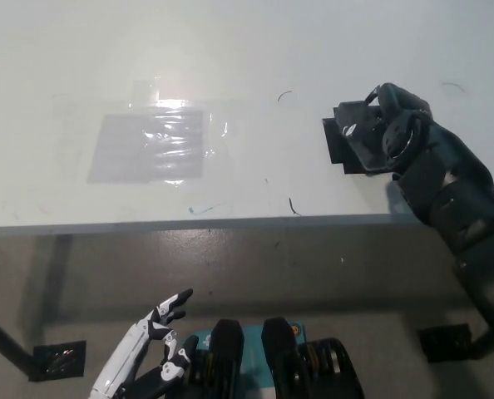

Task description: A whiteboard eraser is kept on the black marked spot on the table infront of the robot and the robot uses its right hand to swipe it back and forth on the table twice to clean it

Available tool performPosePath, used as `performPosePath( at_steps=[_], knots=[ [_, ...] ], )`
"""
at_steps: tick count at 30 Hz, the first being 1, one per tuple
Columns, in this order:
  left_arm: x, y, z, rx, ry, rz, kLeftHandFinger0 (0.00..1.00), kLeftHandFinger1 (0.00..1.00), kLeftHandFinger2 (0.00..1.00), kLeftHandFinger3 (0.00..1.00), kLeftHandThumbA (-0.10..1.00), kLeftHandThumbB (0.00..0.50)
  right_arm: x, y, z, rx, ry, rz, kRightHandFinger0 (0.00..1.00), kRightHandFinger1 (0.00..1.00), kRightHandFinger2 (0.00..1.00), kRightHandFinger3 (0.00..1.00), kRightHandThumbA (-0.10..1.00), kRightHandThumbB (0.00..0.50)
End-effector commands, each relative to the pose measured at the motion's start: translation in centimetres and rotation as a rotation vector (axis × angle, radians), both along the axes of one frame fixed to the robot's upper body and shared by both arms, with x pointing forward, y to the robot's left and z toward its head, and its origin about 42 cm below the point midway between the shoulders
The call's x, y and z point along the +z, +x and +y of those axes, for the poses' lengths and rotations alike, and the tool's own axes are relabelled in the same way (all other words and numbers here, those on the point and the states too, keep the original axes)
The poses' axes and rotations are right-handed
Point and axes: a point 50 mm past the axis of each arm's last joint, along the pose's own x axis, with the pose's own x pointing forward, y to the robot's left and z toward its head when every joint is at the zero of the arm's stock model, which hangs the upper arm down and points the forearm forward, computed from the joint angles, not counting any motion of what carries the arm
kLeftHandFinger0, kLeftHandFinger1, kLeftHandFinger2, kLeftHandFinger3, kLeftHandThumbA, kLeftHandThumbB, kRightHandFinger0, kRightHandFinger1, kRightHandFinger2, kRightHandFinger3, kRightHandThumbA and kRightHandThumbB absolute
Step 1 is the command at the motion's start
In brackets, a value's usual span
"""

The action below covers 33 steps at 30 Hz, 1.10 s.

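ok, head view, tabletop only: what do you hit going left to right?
Grey taped patch → small dark scribble mark → black eraser → black right hand, which is on the eraser's right part.

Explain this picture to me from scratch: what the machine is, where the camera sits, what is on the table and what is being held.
This is a humanoid robot with two arms, seen from a camera on its own head looking steeply down. The black right robot hand rests on a dark eraser over a black marked spot on the white table; whether it actually grips the eraser cannot be told. A grey taped patch lies further left. The white left robot hand hangs idle below the table edge, fingers apart, holding nothing.
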Motion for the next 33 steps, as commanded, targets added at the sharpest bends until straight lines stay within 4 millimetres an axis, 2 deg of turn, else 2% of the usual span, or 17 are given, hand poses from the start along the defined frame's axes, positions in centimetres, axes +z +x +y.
performPosePath(
  at_steps=[1,2,5,8,9,14,15,16,19,21,22,23,24,25,27,30,33],
  knots=[
    [1.3,0.2,0.2,-0.008,0.016,-0.04,0.95,1.0,1.0,1.0,0.59,0.43,3.5,1.0,-0.5,0.005,-0.023,-0.135,0.29,0.36,0.49,0.92,0.71,0.303],
    [1.3,0.2,0.1,-0.009,0.018,-0.044,0.95,1.0,1.0,1.0,0.59,0.43,3.6,1.1,-0.5,0.002,-0.026,-0.135,0.17,0.24,0.41,0.89,0.71,0.306],
    [1.5,0.3,0.0,-0.011,0.013,-0.04,0.96,1.0,1.0,1.0,0.59,0.433,3.7,1.1,-0.8,-0.003,-0.033,-0.139,0.26,0.36,0.49,0.9,0.73,0.317],
    [1.7,0.5,0.0,-0.012,0.015,-0.045,0.96,1.0,1.0,1.0,0.58,0.435,3.9,1.2,-1.1,-0.008,-0.032,-0.144,0.16,0.25,0.4,0.79,0.72,0.328],
    [1.8,0.5,0.1,-0.013,0.016,-0.047,0.96,1.0,1.0,1.0,0.58,0.434,3.9,1.2,-1.1,-0.008,-0.032,-0.147,0.03,0.11,0.28,0.74,0.72,0.33],
    [1.8,0.5,0.3,-0.01,0.027,-0.05,0.95,1.0,1.0,1.0,0.6,0.427,2.6,0.8,-0.7,0.014,-0.048,-0.13,0.17,0.29,0.42,0.79,0.75,0.317],
    [1.8,0.5,0.5,-0.006,0.026,-0.052,0.95,1.0,1.0,1.0,0.6,0.427,2.1,0.6,-0.2,0.022,-0.039,-0.122,0.16,0.25,0.39,0.81,0.74,0.31],
    [1.9,0.5,0.7,-0.004,0.027,-0.055,0.95,1.0,1.0,1.0,0.6,0.424,1.1,0.3,0.4,0.034,-0.019,-0.103,0.28,0.4,0.53,0.91,0.73,0.313],
    [2.0,0.6,0.8,-0.002,0.033,-0.057,0.95,1.0,1.0,1.0,0.6,0.421,-1.2,-0.6,1.5,0.055,-0.021,-0.071,0.27,0.34,0.44,0.71,0.72,0.314],
    [2.0,0.8,1.0,-0.003,0.029,-0.056,0.95,1.0,1.0,1.0,0.6,0.42,-3.2,-1.4,2.4,0.078,-0.017,-0.048,0.03,0.11,0.23,0.51,0.73,0.313],
    [2.0,0.8,1.1,-0.003,0.03,-0.056,0.95,1.0,1.0,1.0,0.6,0.42,-3.9,-1.7,2.7,0.088,-0.019,-0.04,0.01,0.07,0.19,0.48,0.74,0.312],
    [2.1,0.8,1.1,-0.003,0.033,-0.059,0.95,1.0,1.0,1.0,0.6,0.421,-4.6,-2.1,3.1,0.101,-0.036,-0.021,0.08,0.19,0.3,0.6,0.78,0.317],
    [2.1,0.8,1.1,-0.004,0.034,-0.059,0.95,1.0,1.0,1.0,0.6,0.421,-5.4,-2.4,3.4,0.109,-0.035,-0.005,0.3,0.45,0.57,0.82,0.79,0.319],
    [2.1,0.8,1.1,-0.004,0.034,-0.059,0.95,1.0,1.0,1.0,0.6,0.421,-5.9,-2.7,3.8,0.116,-0.037,0.001,0.3,0.43,0.54,0.83,0.79,0.322],
    [2.0,0.8,1.2,-0.006,0.031,-0.057,0.95,1.0,1.0,1.0,0.6,0.417,-7.0,-3.4,4.8,0.131,-0.041,0.008,0.47,0.61,0.66,0.83,0.77,0.318],
    [1.9,0.8,1.2,-0.003,0.025,-0.054,0.95,1.0,1.0,1.0,0.59,0.414,-8.3,-4.3,6.3,0.187,-0.068,0.019,0.42,0.5,0.54,0.74,0.8,0.305],
    [2.0,0.7,1.3,-0.004,0.028,-0.052,0.95,1.0,1.0,1.0,0.59,0.413,-9.5,-5.3,8.1,0.222,-0.057,0.03,0.05,0.15,0.26,0.57,0.78,0.32]
  ],
)
